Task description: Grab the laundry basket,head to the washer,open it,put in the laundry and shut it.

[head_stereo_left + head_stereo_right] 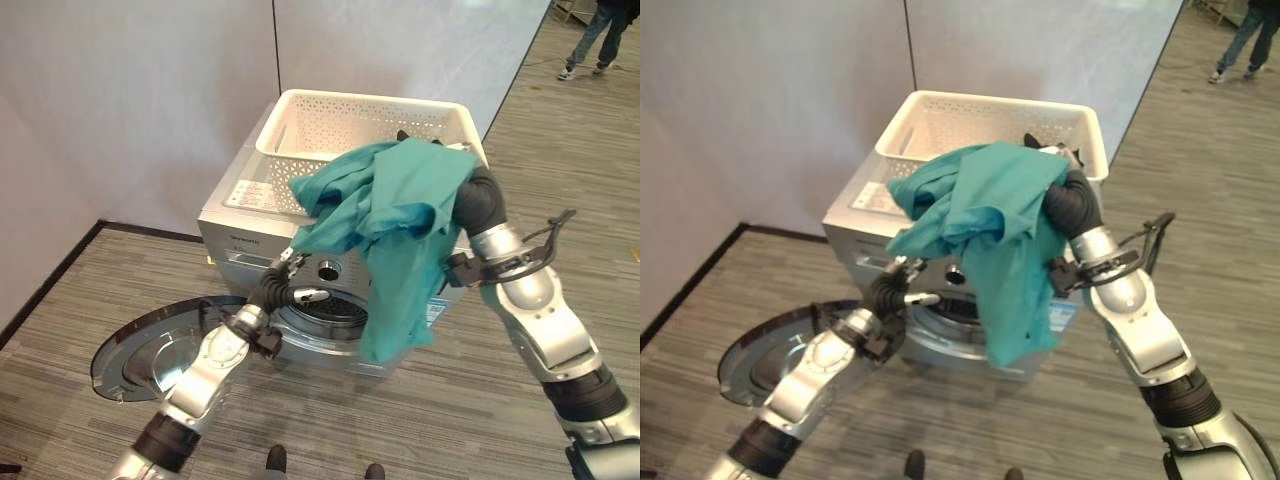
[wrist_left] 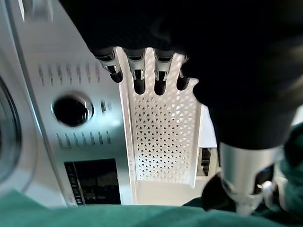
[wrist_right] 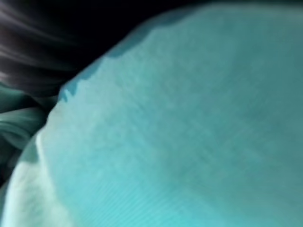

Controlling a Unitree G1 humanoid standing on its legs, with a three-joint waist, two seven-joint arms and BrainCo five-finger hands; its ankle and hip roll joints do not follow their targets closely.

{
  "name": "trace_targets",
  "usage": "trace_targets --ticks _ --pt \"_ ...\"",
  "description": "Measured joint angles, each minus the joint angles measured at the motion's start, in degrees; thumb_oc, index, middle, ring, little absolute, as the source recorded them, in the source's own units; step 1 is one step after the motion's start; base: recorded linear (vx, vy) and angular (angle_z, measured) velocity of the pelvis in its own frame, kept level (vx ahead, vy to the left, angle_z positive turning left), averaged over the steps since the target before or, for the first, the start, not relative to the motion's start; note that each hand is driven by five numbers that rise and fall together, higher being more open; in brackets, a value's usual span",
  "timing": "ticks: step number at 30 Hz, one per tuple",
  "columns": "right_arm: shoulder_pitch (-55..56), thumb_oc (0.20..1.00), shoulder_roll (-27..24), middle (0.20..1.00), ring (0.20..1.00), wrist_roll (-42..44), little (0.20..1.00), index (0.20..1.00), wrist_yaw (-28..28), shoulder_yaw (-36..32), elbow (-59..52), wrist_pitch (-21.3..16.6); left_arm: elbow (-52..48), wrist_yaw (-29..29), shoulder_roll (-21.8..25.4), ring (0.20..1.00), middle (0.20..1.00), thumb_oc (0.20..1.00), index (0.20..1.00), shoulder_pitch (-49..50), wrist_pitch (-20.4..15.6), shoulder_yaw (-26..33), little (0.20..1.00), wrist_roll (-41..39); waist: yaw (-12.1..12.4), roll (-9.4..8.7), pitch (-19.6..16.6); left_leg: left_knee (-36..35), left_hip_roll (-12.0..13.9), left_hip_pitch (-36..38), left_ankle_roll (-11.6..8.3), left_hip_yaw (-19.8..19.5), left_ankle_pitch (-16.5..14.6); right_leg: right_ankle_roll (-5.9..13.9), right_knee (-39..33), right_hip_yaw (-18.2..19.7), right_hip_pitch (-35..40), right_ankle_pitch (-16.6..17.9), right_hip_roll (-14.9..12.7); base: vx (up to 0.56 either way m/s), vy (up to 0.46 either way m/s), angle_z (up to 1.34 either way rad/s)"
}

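A white perforated laundry basket [image 1: 300, 130] stands on top of the silver washer [image 1: 235, 235]. The washer's round door [image 1: 150, 350] hangs wide open to the left, baring the drum opening [image 1: 330, 310]. My right hand [image 1: 478, 200] is raised at the basket's front right corner, shut on a teal garment [image 1: 400, 220]. The garment drapes down over the washer's front and part of the opening. It also shows close up in the right wrist view as teal cloth [image 3: 189, 132]. My left hand [image 1: 285, 285] is open at the opening's upper left rim, its fingers [image 2: 139, 80] pointing up at the basket [image 2: 161, 137].
White partition walls stand behind the washer and along the left. Wood-look floor spreads in front and to the right. A person [image 1: 600, 35] walks far off at the top right. The washer's control knob [image 2: 72, 109] sits close to my left hand.
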Motion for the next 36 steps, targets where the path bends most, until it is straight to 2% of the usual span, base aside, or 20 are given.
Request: trace_targets --ticks 10,18,19,20,21,22,29,36 --pt "-4.08 0.200 6.14 0.200 0.200 4.78 0.200 0.200 -0.55 5.33 0.20 -0.13 9.02 4.76 -3.91 1.000 1.000 1.000 1.000 -0.72 -0.02 -4.31 1.000 4.54 0.01 -0.85 0.54 0.00 0.26 0.11 0.00 0.87 -0.01 0.01 0.00 0.23 -0.11 -0.12 -0.01 0.00 -0.002 -0.01" --pt "-4.09 0.200 9.84 0.200 0.200 6.53 0.200 0.200 -3.18 10.03 1.13 -0.12 8.46 8.95 -5.86 1.000 1.000 1.000 1.000 -4.20 -0.03 -5.65 1.000 -1.45 -0.14 -1.24 0.75 0.01 0.25 0.12 0.00 0.94 -0.01 0.01 0.01 0.34 -0.15 -0.09 0.04 0.00 0.000 0.00" --pt "-3.99 0.200 10.93 0.200 0.200 7.99 0.200 0.200 -3.53 11.86 1.44 -0.09 6.77 9.65 -5.93 0.573 0.573 0.573 0.573 -5.19 -0.09 -6.13 0.573 -2.93 -0.23 -1.28 0.78 0.01 0.21 0.04 0.00 0.94 -0.01 0.01 0.01 0.34 -0.25 -0.09 0.09 0.00 0.000 0.00" --pt "-3.75 0.200 11.08 0.200 0.200 8.23 0.200 0.200 -3.65 12.34 1.55 -0.10 6.18 9.72 -5.93 0.420 0.420 0.420 0.420 -5.38 -0.09 -6.22 0.420 -3.09 -0.24 -1.31 0.79 0.01 0.25 0.02 0.00 0.95 -0.01 0.01 0.01 0.34 -0.28 -0.09 0.09 0.00 0.000 0.00" --pt "-3.14 0.200 11.44 0.200 0.200 8.32 0.200 0.200 -3.66 12.50 1.59 -0.10 5.32 9.74 -5.91 0.369 0.369 0.369 0.369 -5.39 -0.09 -6.29 0.369 -3.25 -0.26 -1.40 0.83 0.01 0.27 0.02 0.00 0.95 -0.01 0.01 0.01 0.34 -0.29 -0.10 0.09 0.00 0.000 0.00" --pt "-2.28 0.200 11.68 0.200 0.200 8.43 0.200 0.200 -3.67 12.67 1.75 -0.09 4.32 9.75 -5.93 0.200 0.200 0.200 0.200 -5.45 -0.15 -6.34 0.200 -3.28 -0.20 -1.53 0.91 0.01 0.25 -0.01 0.00 0.94 -0.01 0.00 0.01 0.32 -0.30 -0.10 0.08 0.00 0.000 0.00" --pt "0.48 0.200 10.22 0.200 0.200 8.49 0.200 0.200 -2.72 12.08 2.85 0.21 2.97 9.62 -3.94 0.200 0.200 0.200 0.200 -5.76 -0.23 -6.40 0.200 -3.31 -0.04 -1.84 1.09 0.00 0.26 -0.11 0.05 0.94 -0.04 0.02 0.00 0.32 -0.40 -0.11 -0.03 0.00 0.000 0.00" --pt "2.38 0.200 9.57 0.200 0.200 7.82 0.200 0.200 -2.52 8.55 3.71 0.84 -0.37 8.35 -0.93 0.200 0.200 0.200 0.200 -2.35 -0.30 -5.74 0.200 -3.17 0.21 -1.73 1.16 0.00 0.25 -0.13 0.09 0.94 -0.08 0.01 -0.01 0.32 -0.41 -0.14 -0.06 0.00 0.000 0.00"
